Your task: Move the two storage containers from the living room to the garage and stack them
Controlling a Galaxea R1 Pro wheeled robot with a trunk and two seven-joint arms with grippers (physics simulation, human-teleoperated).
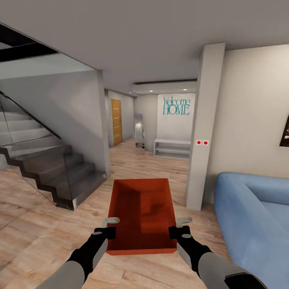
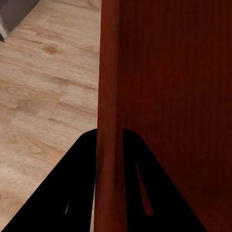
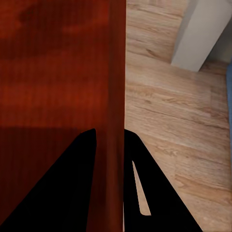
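One red-orange storage container point(image 1: 141, 214) is held up above the light wood-plank floor of the living room, straight in front of me. My left gripper point(image 1: 107, 228) is shut on its left wall point(image 2: 107, 121), one finger on each side of the rim. Across the bin, the right gripper point(image 1: 180, 228) is shut on the right wall point(image 3: 116, 116) in the same way. The bin is empty and level. The garage is out of view.
A blue sofa point(image 1: 257, 216) stands close at the right. A white pillar point(image 1: 204, 132) rises just ahead right of the bin. A dark staircase with a glass rail point(image 1: 48, 164) is at the left. A hallway with a white bench point(image 1: 172, 147) and a wooden door point(image 1: 116, 121) leads ahead.
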